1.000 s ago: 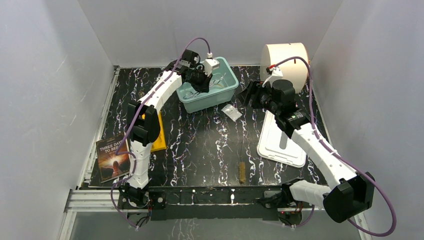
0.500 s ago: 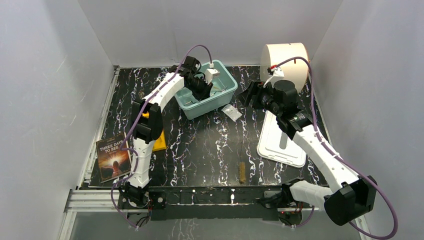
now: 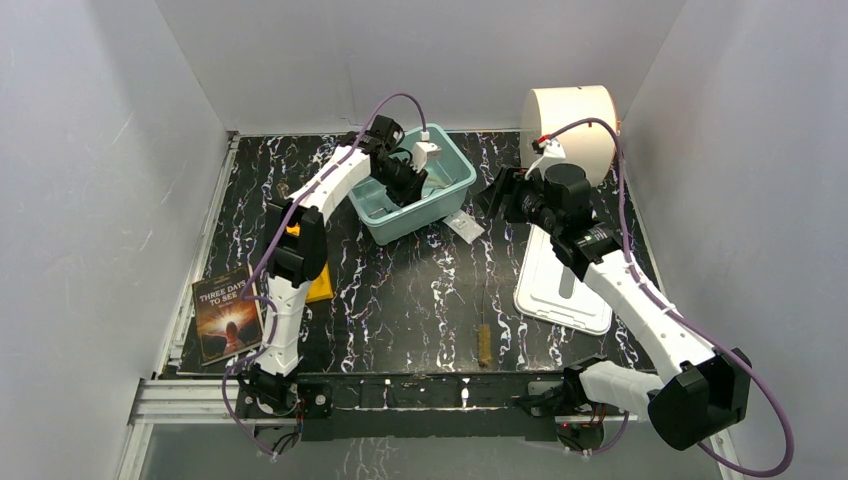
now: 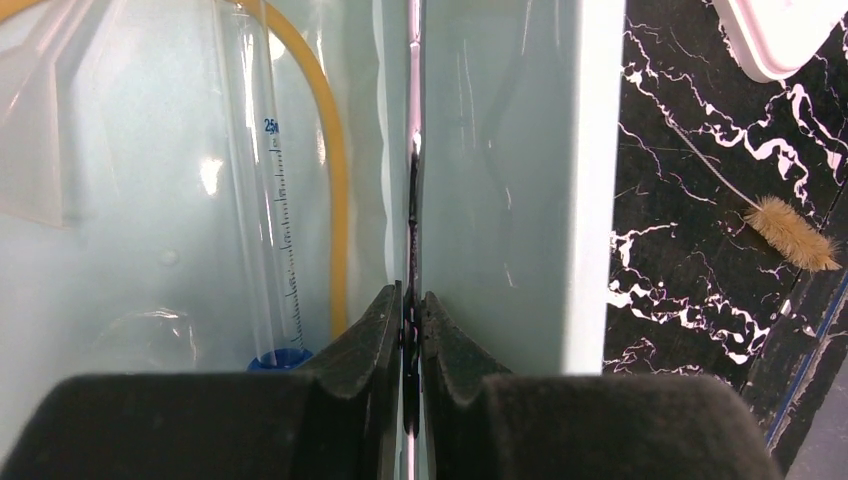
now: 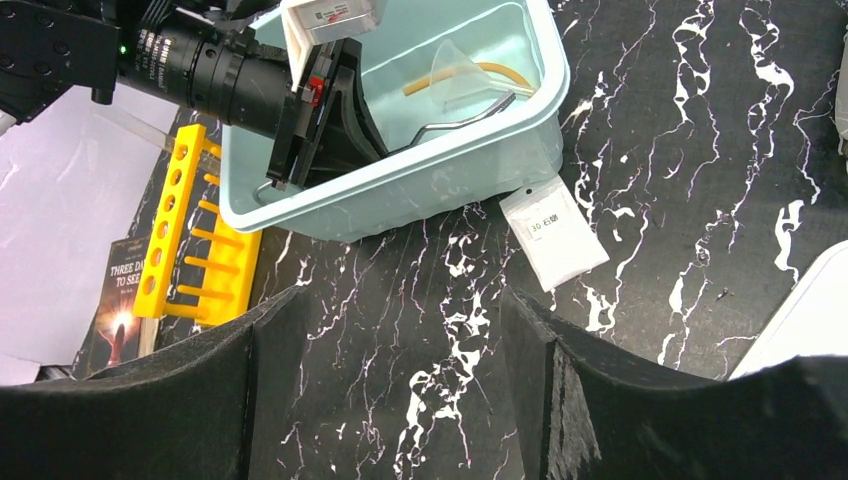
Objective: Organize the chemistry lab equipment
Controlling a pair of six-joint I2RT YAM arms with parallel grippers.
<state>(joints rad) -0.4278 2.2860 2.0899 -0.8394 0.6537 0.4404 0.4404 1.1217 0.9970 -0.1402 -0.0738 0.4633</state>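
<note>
A teal bin (image 3: 440, 200) stands at the back middle of the table. My left gripper (image 3: 405, 180) is shut on a thin metal tool inside it; in the left wrist view (image 4: 411, 320) the jaws pinch the thin, shiny metal rod. Inside lie a graduated glass tube (image 4: 265, 180), a tan rubber tube (image 4: 337, 180), a blue cap (image 4: 275, 358), a clear funnel (image 5: 455, 70) and metal tongs (image 5: 470, 113). A brown bristle brush (image 3: 484, 343) lies near the front middle. My right gripper (image 5: 400, 400) is open and empty, above the table right of the bin.
A small white packet (image 3: 463, 224) lies just right of the bin. A white lid (image 3: 560, 285) lies at the right, the big white cylinder (image 3: 570, 120) at the back right. A yellow rack (image 5: 185, 230) and a book (image 3: 225, 312) are at the left.
The bin has slid a little toward the front left. My right gripper has hardly moved.
</note>
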